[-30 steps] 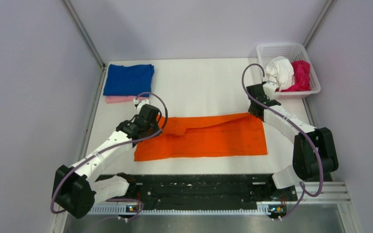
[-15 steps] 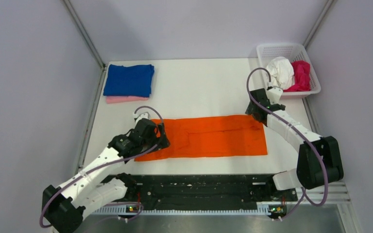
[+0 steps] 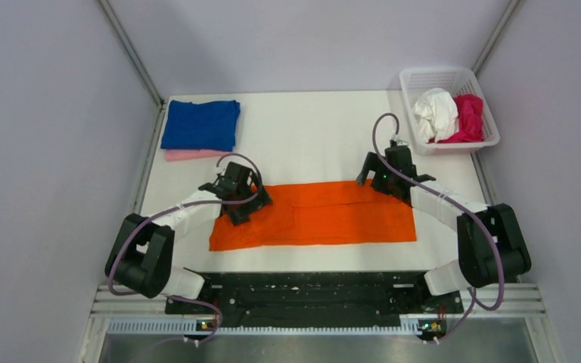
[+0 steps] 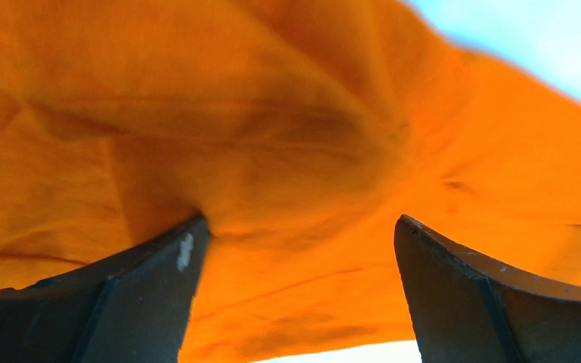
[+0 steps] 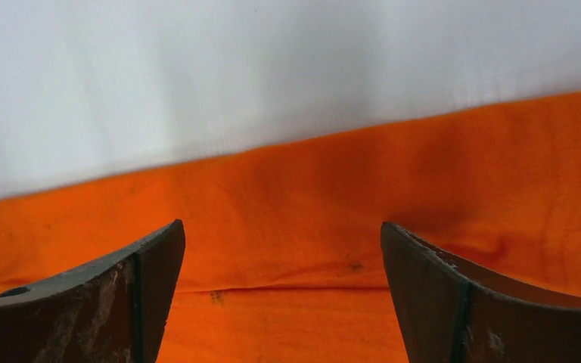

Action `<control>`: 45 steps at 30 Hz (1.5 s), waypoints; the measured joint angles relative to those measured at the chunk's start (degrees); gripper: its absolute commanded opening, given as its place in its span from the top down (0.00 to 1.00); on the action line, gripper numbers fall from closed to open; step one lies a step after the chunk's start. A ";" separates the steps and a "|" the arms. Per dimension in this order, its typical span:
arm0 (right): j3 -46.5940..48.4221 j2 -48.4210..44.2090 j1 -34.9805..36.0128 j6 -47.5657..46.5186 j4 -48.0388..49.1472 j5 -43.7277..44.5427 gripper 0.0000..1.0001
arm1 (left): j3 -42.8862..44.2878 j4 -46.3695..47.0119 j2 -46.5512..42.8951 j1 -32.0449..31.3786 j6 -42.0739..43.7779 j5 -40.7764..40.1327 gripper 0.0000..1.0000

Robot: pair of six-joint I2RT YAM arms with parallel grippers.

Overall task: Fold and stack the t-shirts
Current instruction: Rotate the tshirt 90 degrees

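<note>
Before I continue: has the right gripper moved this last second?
Yes. The right gripper has pulled away from the white basket, moving left and down in the top view, to the far edge of the orange t-shirt.

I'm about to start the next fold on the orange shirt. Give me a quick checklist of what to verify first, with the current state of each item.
1. Both grippers open: ok, the left gripper and the right gripper are each spread wide.
2. The orange shirt lying as a flat strip: not ok at its left end, where the cloth is rumpled under the left gripper.
3. Far edge of the strip under the right gripper: ok.
4. Grippers touching the cloth: cannot tell.
5. Stack ready: ok, the folded blue shirt lies on the pink shirt.
</note>
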 measured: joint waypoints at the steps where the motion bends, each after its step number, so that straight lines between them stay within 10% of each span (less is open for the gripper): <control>1: 0.00 1.25 0.02 -0.02 0.48 -0.57 0.01 | 0.57 2.29 0.96 1.31 -0.52 0.39 0.01; 7: -3.06 2.71 0.87 1.27 3.89 -0.76 0.01 | 19.71 -1.51 18.45 3.82 -2.60 -1.18 0.01; 16: -11.78 -7.67 14.12 7.74 2.71 -0.39 0.01 | 82.05 -9.77 60.30 4.17 -5.27 -1.84 0.01; 20: -13.49 -9.49 23.76 8.13 3.43 -5.88 0.01 | 98.79 1.77 73.94 4.15 -11.06 3.28 0.01; 36: -13.81 -13.38 35.17 4.96 7.48 -17.03 0.01 | 103.23 17.55 80.65 2.29 -13.53 7.69 0.01; 45: -13.79 -27.87 32.17 9.05 -2.19 -0.31 0.08 | 75.36 1.77 46.49 -0.61 5.42 11.61 0.01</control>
